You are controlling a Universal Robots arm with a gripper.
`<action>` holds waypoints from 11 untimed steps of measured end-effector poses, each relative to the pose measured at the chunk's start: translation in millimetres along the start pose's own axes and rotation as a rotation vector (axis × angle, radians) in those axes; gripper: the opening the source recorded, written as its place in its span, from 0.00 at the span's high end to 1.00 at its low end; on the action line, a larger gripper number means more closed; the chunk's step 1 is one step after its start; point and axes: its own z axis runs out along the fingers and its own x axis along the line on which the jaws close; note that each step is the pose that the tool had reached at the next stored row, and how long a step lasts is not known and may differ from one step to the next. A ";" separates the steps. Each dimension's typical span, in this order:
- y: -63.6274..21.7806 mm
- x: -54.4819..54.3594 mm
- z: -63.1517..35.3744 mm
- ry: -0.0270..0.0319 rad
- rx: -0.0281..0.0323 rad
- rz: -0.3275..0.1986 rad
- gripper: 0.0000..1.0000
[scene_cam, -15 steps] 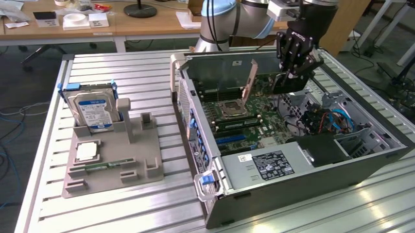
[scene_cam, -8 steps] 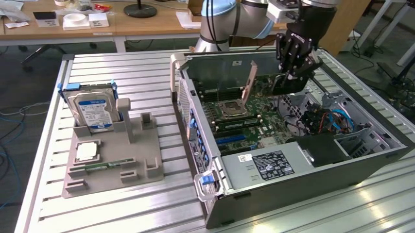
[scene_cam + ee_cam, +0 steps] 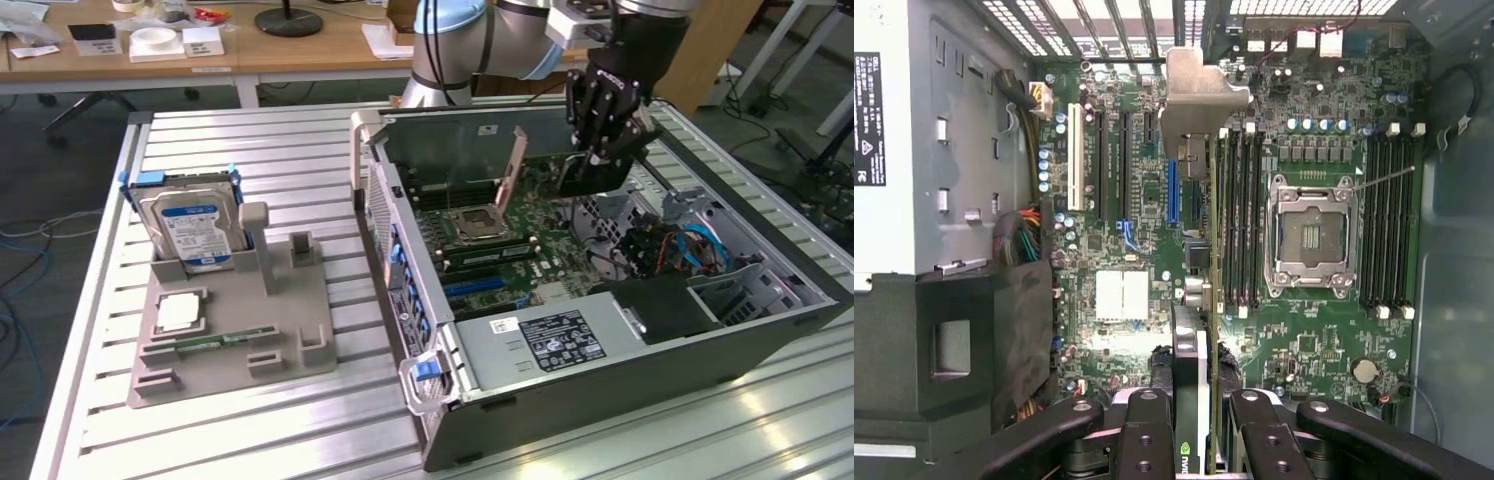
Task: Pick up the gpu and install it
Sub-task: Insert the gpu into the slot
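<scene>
The gripper [image 3: 603,150] hangs above the open computer case [image 3: 601,345]. Its jaws are partly closed and clamped on the graphics card [image 3: 594,178]. In the wrist view the black fingers [image 3: 1144,435] press on both faces of the card [image 3: 1190,350], which sits edge-on between them and reaches away from the jaws to its metal end plate [image 3: 1199,95]. The card hangs below the jaws, over the green motherboard [image 3: 1314,345]. Whether its lower edge touches a slot cannot be told. A blue slot [image 3: 1172,192] lies just beside the line of the card, and the processor socket [image 3: 1311,235] is near it on the other side. Well apart from the jaws, outside the case, a hard drive [image 3: 187,230] stands upright in a grey holder [image 3: 274,340] on the ribbed metal table [image 3: 174,440].
</scene>
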 end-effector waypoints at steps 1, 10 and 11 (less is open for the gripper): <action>1.0 0.0 0.2 0.0000 0.0001 0.000 0.73; 1.9 -0.2 4.8 0.0001 0.0001 0.000 0.73; 1.9 -0.2 4.8 0.0001 0.0001 0.000 0.73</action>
